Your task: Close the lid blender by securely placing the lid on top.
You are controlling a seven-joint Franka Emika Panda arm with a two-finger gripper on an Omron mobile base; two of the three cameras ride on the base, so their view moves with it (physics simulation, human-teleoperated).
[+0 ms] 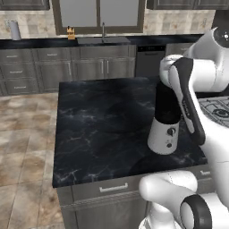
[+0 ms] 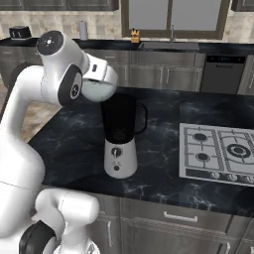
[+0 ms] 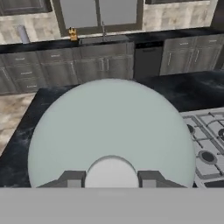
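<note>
The blender [image 2: 120, 156] stands on the black island counter [image 2: 74, 144], a white base with a dark dial under a dark jar [image 2: 119, 119] with a side handle. It also appears as the blender [image 1: 163, 134], partly behind my arm. The pale grey-white lid [image 2: 96, 91] hangs at the jar's top, a little to its left in the right base view. My gripper [image 3: 111, 177] is shut on the lid's centre knob [image 3: 111, 170]. The lid [image 3: 109, 122] spreads wide in the hand view and hides the jar beneath it.
A gas cooktop [image 2: 218, 151] lies to the right of the blender on the island. Behind are a back counter with a sink [image 2: 168, 44] and a dishwasher [image 2: 223, 74]. Tiled floor [image 1: 22, 134] lies left of the island.
</note>
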